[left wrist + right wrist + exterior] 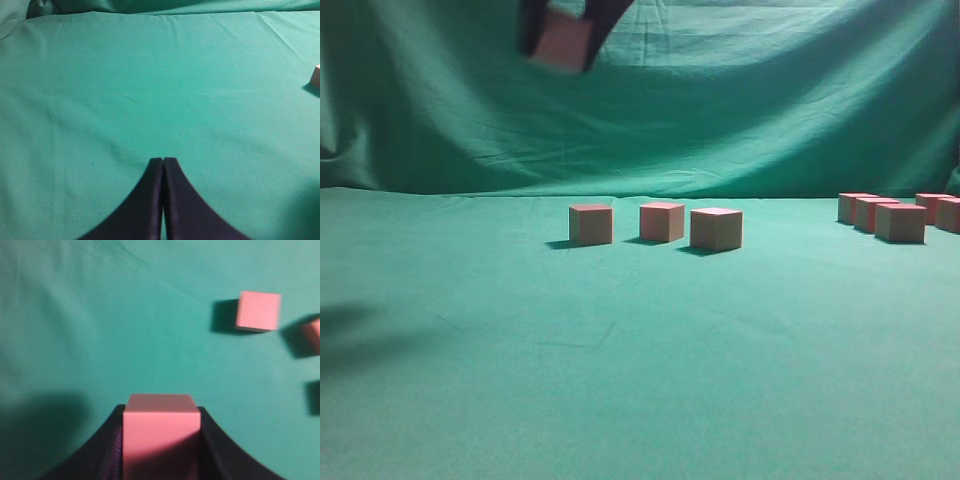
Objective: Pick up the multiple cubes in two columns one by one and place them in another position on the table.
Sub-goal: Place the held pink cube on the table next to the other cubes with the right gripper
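Cubes first: you have three of them in a loose row mid-table in the exterior view, a left one [591, 224], a middle one [662, 221] and a right one [716, 229], each standing flat on the green table [620, 380] and apart from its neighbours, with small shadows to their left. Off at the right edge you can see a tighter cluster [900, 216] of at least five more, overlapping from this angle, so you cannot tell whether they touch. Your right gripper [563, 40] is high at the top of that view, against the draped green backdrop [770, 100], and blurred. It is clamped on one pink cube [562, 42] held well above the cloth. From the right wrist you get the same grasp close up: the held cube [159, 435] sits square between the two dark fingers [220, 455], one on each side of it, top face showing. Below it on the cloth lies one whole cube [258, 311] with its shadow, and slivers of others at the right edge, one [313, 335] partly cut off. Your left gripper [163, 161] shows in its own wrist view only: dark fingers [140, 210] pressed tip to tip, nothing between them, over bare green cloth. A corner of one cube [316, 76] peeks in at that view's right edge.
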